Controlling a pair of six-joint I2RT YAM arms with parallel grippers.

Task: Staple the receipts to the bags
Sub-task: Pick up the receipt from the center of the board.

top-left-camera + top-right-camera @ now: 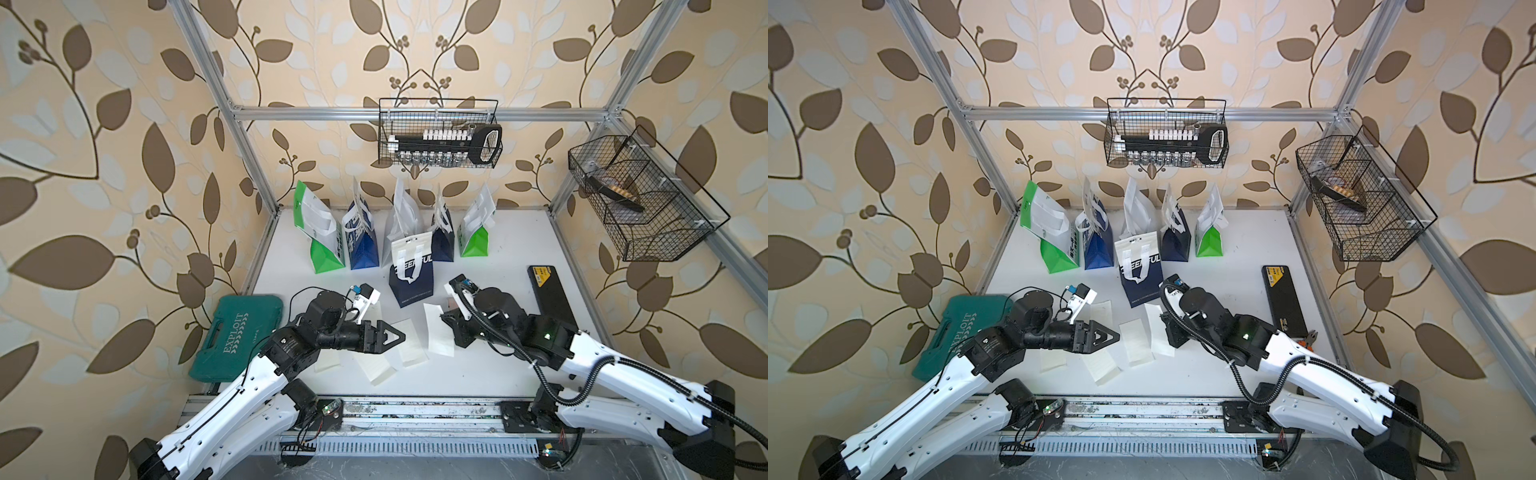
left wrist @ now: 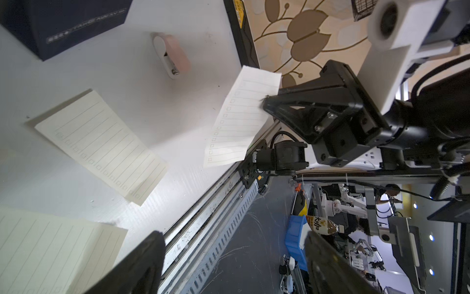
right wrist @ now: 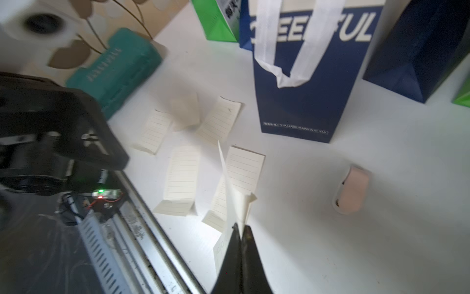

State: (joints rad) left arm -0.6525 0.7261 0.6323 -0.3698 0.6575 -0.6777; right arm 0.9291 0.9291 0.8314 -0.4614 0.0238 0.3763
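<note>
Receipt [image 2: 241, 119] inside right claw [image 3: 240, 227]

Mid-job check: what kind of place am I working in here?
Probably a robot lab's mock-up cell: a silver aluminium frame backed by leaf-patterned wallpaper panels, with cluttered workshop equipment visible beyond.

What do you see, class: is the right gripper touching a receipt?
Touching. The right wrist view shows the right gripper shut on the edge of a lifted receipt, no gap between them.
</note>
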